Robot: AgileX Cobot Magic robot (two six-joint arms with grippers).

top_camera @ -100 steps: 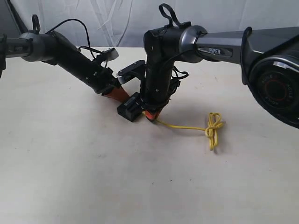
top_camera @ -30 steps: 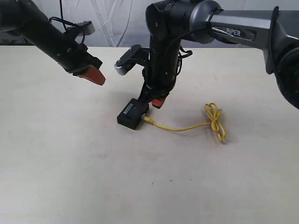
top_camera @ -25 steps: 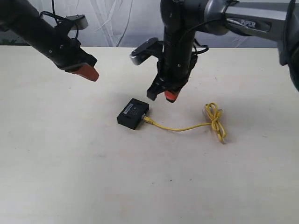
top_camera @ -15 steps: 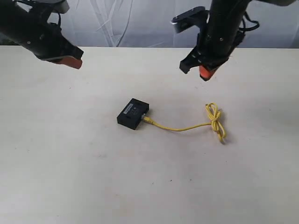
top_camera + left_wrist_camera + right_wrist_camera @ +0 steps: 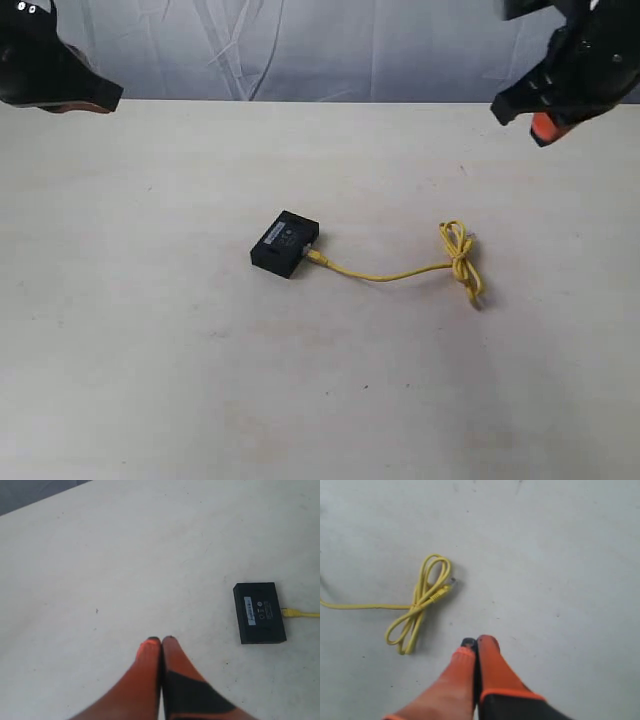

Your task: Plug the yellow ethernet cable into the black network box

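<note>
The black network box [image 5: 285, 243] lies flat on the pale table, label up, also in the left wrist view [image 5: 259, 612]. The yellow ethernet cable [image 5: 385, 273] runs from the box's right side, its plug end seated at the box [image 5: 292, 613], to a knotted bundle of loops [image 5: 462, 262] [image 5: 421, 601]. My left gripper [image 5: 161, 640] [image 5: 85, 103] is shut and empty, raised far up-left of the box. My right gripper [image 5: 476, 643] is shut and empty, high at the right [image 5: 542, 128], beyond the bundle.
The beige table [image 5: 200, 380] carries only the box and cable. A pale curtain backdrop [image 5: 300, 50] hangs behind the table's far edge.
Both arms have let go of the box and cable and pulled up and outward, left arm leftward, right arm rightward. Box and cable stay put, joined.
</note>
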